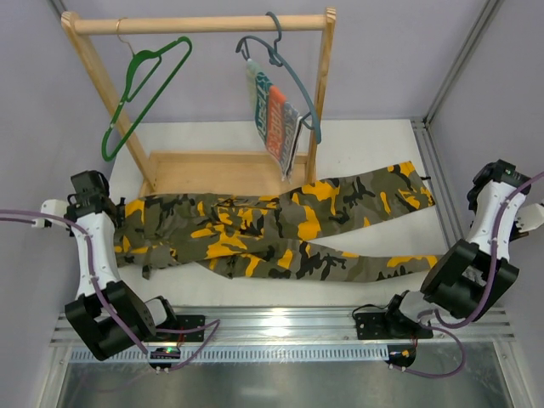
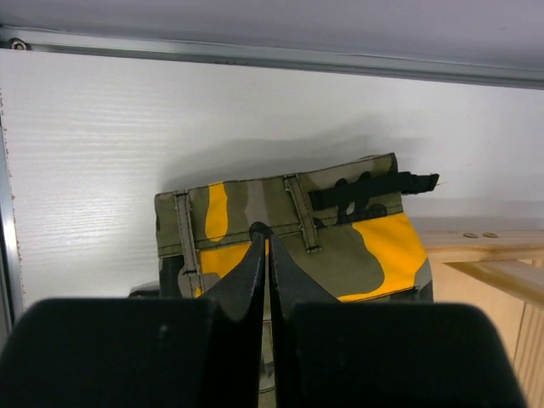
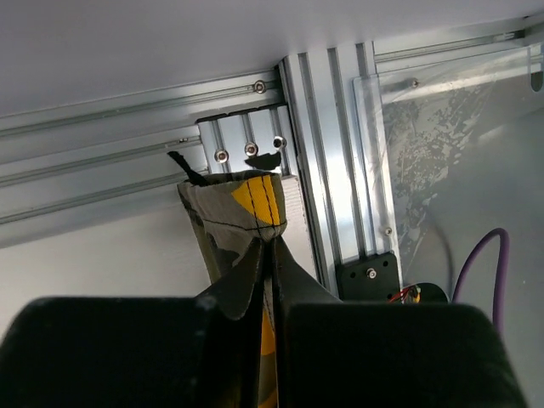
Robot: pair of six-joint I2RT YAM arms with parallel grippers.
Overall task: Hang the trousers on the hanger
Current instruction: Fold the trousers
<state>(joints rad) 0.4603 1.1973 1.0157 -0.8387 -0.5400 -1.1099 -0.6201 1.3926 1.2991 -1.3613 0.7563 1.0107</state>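
Near edge: both arm bases sit on the metal rail [image 1: 280,321]. The left arm [image 1: 95,246] reaches up the left side and the right arm [image 1: 491,223] up the right. They are well apart, with the trousers [image 1: 272,234] between them.

Left tool [image 2: 261,229]: jaws closed tight, tips empty above the waistband just beside a belt loop. A sliver of camo cloth shows between the fingers. In the wrist view a black strap tab sticks out at the waistband's right end.

Right tool [image 3: 270,242]: jaws also closed, nipping a leg cuff. The cuff stands up at the fingertips, with a yellow patch on top and a black thread end at its left corner. From overhead this is the near-right leg.

Trousers: on the white counter [image 1: 365,144], spread left to right. The waist is at the left by the left arm. The two legs splay to the right, one toward the far right and the other toward the near right.

Farther back: the wooden rack base [image 1: 212,170] sits on the counter just behind the trousers.

Far: the rack's rod [image 1: 212,24] runs across the top. The hanger [image 1: 128,85] is hooked on the rod's left part and hangs tilted; the trousers are not on it. The grey hanger [image 1: 293,81] is hooked on the right part and carries a striped cloth [image 1: 276,123].
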